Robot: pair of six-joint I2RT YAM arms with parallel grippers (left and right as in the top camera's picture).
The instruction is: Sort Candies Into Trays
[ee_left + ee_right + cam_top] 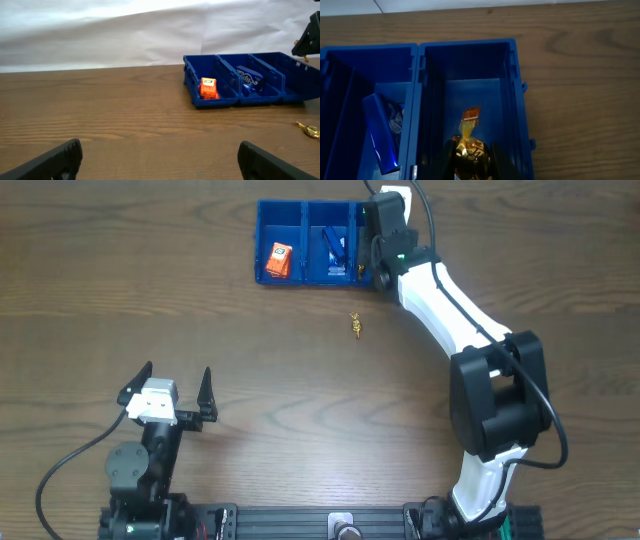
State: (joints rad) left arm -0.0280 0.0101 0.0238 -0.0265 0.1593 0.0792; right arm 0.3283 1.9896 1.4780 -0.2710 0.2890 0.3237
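Wood-grain worktop [150, 300], white backdrop [100, 35] behind. Right tool [471, 159] pinched gold candy [469, 136] over blue tray [517, 100] at far edge; left tool [178, 370] gaped wide, empty.

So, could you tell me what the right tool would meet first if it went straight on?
Probably the tray, the floor of its right compartment: the right tool, shut on a gold candy, points down into it, though depth is unclear.
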